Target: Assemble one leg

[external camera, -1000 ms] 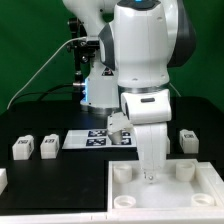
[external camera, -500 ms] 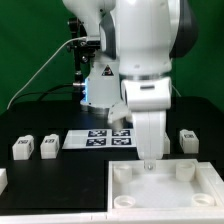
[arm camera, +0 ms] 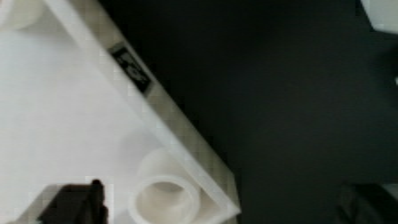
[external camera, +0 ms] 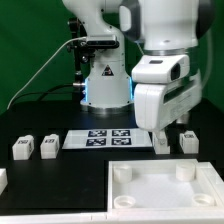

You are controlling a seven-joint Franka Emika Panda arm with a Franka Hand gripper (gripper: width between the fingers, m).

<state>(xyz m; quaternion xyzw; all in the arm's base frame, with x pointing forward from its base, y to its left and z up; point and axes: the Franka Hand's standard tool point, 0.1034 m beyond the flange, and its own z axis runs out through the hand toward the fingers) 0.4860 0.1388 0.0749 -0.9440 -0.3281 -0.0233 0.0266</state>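
Observation:
Four small white legs with black-and-white markers stand on the black table: two at the exterior view's left (external camera: 22,148) (external camera: 48,146) and two at the right (external camera: 187,140). The large white square base (external camera: 150,195) with round corner sockets lies at the front. My gripper (external camera: 160,143) hangs just beyond the base's far edge, beside the rightmost leg and apart from it. In the wrist view the gripper (arm camera: 222,205) is open and empty, and one corner socket (arm camera: 164,195) of the base (arm camera: 63,120) lies between its dark fingers (arm camera: 71,202).
The marker board (external camera: 105,138) lies flat behind the base, left of the gripper. Another white piece (external camera: 3,180) shows at the exterior view's left edge. The robot's pedestal (external camera: 103,85) stands at the back.
The gripper has risen from just over the base's far edge and moved toward the exterior view's right, to beside the rightmost leg. Nothing was picked up.

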